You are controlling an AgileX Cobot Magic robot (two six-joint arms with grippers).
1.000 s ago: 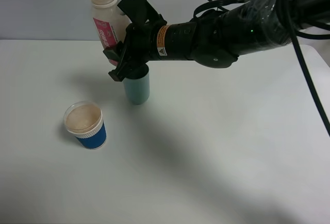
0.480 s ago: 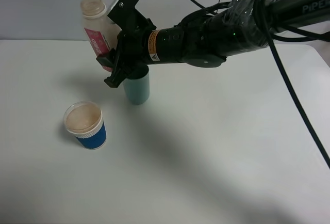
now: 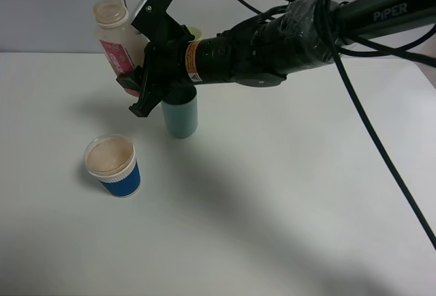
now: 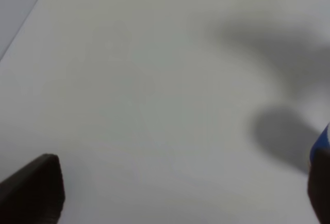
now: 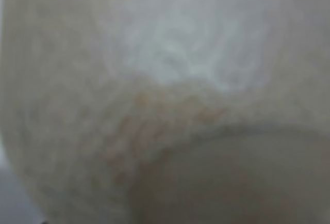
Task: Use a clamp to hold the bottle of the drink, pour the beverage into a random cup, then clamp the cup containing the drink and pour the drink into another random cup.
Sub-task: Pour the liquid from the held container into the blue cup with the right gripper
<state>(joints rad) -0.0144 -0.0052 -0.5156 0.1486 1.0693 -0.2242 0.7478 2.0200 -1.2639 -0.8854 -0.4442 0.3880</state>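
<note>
Bottle (image 3: 117,37) clamped in right end effector (image 3: 136,90), raised beside teal cup (image 3: 181,115), left end effector (image 4: 175,188) spread apart

the bottle (image 3: 116,33) is seen to be of milky, translucent plastic, smooth, with a glossy pink label (image 3: 117,56) wrapped round it; in the right wrist view its wall is shown only as a blurred, cloudy surface; the teal cup (image 3: 181,115) is given a smooth, matt finish, plastic by its look; the blue cup (image 3: 122,181) is finished matt, with a white ribbed band (image 3: 116,171) under its rim; the tabletop (image 3: 286,194) is rendered white, smooth and matt; the right hand (image 3: 134,93) is made of dull black parts; the arm (image 3: 259,54) behind it is wrapped in clear, shiny film (image 3: 313,23)
</note>
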